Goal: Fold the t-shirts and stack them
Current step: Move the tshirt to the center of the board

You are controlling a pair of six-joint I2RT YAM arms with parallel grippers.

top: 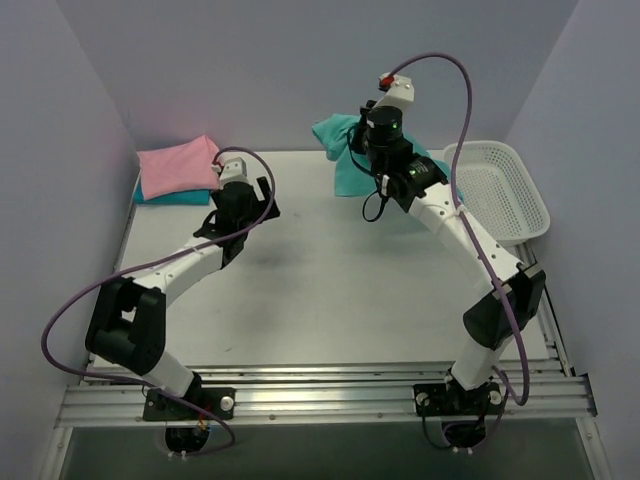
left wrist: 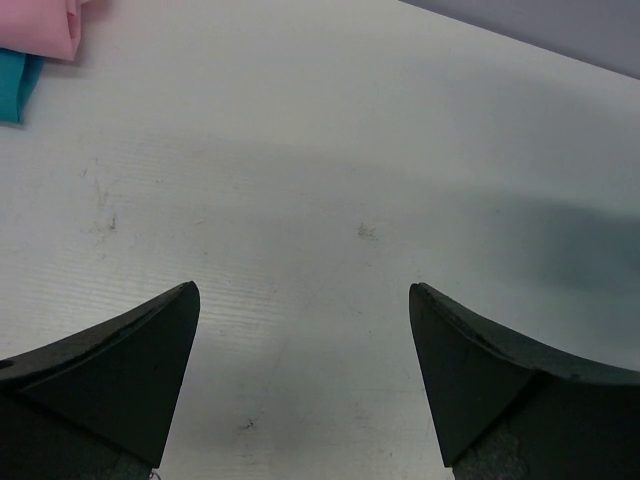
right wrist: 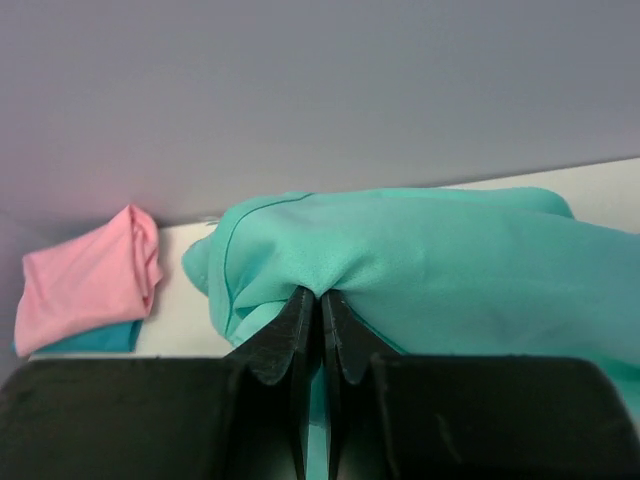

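The teal-green t-shirt (top: 345,150) hangs from my right gripper over the back of the table (top: 330,290), partly under my right arm. My right gripper (right wrist: 321,297) is shut on a fold of this teal-green t-shirt (right wrist: 420,260). The pink t-shirt (top: 178,164) lies folded on the darker teal-blue t-shirt (top: 175,197) at the back left; both also show in the right wrist view, the pink one (right wrist: 85,285) above the teal-blue one (right wrist: 90,340). My left gripper (left wrist: 304,300) is open and empty over bare table, with the pink t-shirt (left wrist: 40,25) and the teal-blue t-shirt (left wrist: 15,85) at its far left.
A white mesh basket (top: 500,185) stands at the back right, next to my right arm. Lilac walls close in the table on the left, back and right. A metal rail (top: 320,395) runs along the near edge.
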